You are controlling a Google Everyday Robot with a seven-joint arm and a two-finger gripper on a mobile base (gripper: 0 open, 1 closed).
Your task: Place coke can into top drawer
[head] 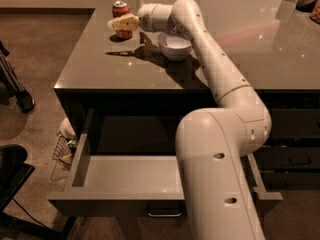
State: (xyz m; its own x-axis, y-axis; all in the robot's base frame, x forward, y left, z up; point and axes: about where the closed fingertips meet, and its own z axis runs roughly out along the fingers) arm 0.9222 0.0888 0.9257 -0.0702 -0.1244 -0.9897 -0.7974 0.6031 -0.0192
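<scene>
The coke can [120, 8] is red with a silver top and stands upright near the far left corner of the grey countertop [100, 64]. My gripper [119, 23] is at the can's middle and covers part of its side; the arm reaches in from the right. The top drawer [115, 204] is pulled wide open below the counter's front edge. Its grey inside shows nothing in it where visible. My arm hides the drawer's right part. Its silver handle [164, 214] shows at the bottom.
A white bowl [175, 45] sits on the counter just right of the can, under my arm. Narrower dark drawers [295, 159] are at the right. A wire basket [62, 151] and a dark object [10, 174] are on the floor at the left.
</scene>
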